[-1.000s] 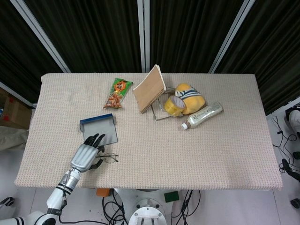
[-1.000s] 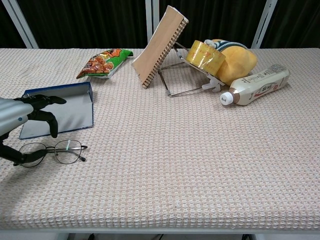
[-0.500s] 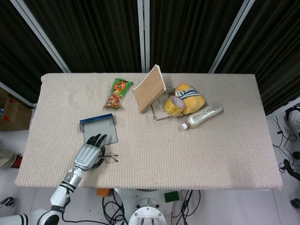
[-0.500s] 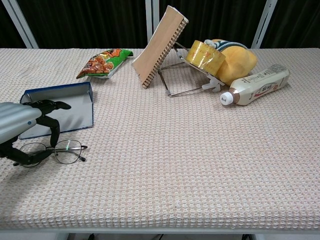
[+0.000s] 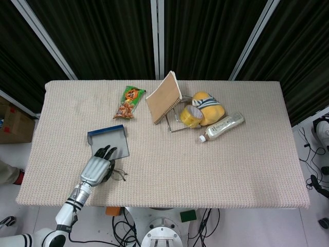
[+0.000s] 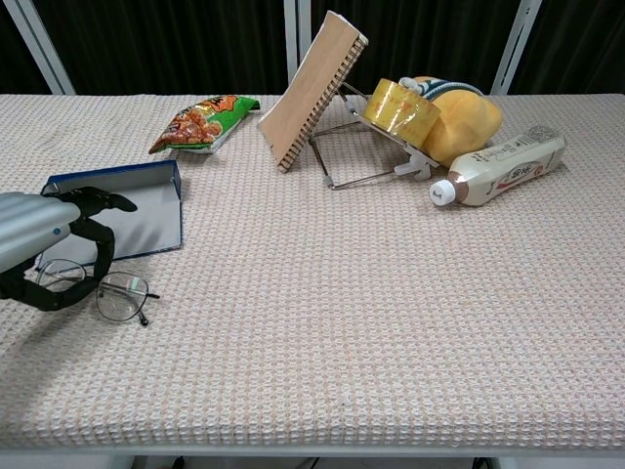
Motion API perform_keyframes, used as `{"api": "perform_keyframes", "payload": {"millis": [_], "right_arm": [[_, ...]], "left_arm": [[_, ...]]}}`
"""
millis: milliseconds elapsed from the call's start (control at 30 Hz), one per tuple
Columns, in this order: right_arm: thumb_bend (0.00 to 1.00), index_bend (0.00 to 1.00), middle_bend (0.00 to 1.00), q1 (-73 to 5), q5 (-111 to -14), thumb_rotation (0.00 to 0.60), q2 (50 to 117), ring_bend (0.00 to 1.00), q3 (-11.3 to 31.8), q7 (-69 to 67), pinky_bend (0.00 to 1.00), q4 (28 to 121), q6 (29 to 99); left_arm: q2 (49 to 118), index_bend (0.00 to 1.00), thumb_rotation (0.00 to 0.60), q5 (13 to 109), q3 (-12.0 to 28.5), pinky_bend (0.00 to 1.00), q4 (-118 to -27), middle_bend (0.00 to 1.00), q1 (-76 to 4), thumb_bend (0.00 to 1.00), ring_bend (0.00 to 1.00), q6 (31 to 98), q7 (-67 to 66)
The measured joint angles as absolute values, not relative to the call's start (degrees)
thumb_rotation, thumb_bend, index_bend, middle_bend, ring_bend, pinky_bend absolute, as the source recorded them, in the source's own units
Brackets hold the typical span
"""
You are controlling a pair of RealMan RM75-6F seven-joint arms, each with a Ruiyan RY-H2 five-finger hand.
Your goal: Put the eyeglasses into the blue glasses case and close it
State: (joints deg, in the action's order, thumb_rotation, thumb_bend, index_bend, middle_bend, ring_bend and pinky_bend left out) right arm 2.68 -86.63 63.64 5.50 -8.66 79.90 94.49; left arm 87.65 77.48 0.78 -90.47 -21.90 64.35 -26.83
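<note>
Thin wire-framed eyeglasses (image 6: 109, 291) (image 5: 120, 175) lie near the table's front left, skewed, with one end raised off the cloth. My left hand (image 6: 44, 249) (image 5: 97, 168) curls over their bridge, which sits pinched between the thumb below and the dark fingers (image 6: 101, 244) above. Just behind the hand, the blue glasses case (image 6: 137, 210) (image 5: 109, 142) lies open, its lid standing up at the back and its grey inside empty. My right hand is in neither view.
Further back stand a green snack bag (image 5: 131, 100), a spiral notebook (image 5: 164, 96) leaning on a wire stand, a yellow tape roll (image 5: 191, 116), a yellow plush toy (image 5: 208, 105) and a lying bottle (image 5: 222, 126). The table's front edge runs well in front of the hand.
The fingers have closed on the eyeglasses' bridge. The glasses have turned and shifted slightly left, and their left side has come off the cloth. The case has not moved.
</note>
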Motion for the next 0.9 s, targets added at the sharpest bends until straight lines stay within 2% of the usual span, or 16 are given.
{"api": "perform_keyframes", "payload": {"millis": [367,600,900], "right_arm": [[0.33,0.00,0.00,2.6,-86.8,0.600,63.5,0.00,5.6,-8.3,0.00,80.2,94.5],[0.33,0.00,0.00,2.4,-87.1,0.600,63.9,0.00,5.8,-7.5,0.00,80.4,95.1],[0.33,0.00,0.00,2.4,-86.7,0.600,63.1,0.00,5.9,-7.5,0.00,80.9,94.6]], "left_arm": [[88.0,0.64,0.600,79.7,1.6,0.15,-90.2,0.10,-21.9,0.50,0.00,68.1,-25.9],[90.0,0.65,0.600,77.2,5.7,0.15,-89.9,0.01,-22.9,0.50,0.00,70.1,-30.4],[96.6,0.67,0.600,67.3,12.0,0.14,-83.8,0.00,-28.0,0.50,0.00,67.0,-36.8]]}}
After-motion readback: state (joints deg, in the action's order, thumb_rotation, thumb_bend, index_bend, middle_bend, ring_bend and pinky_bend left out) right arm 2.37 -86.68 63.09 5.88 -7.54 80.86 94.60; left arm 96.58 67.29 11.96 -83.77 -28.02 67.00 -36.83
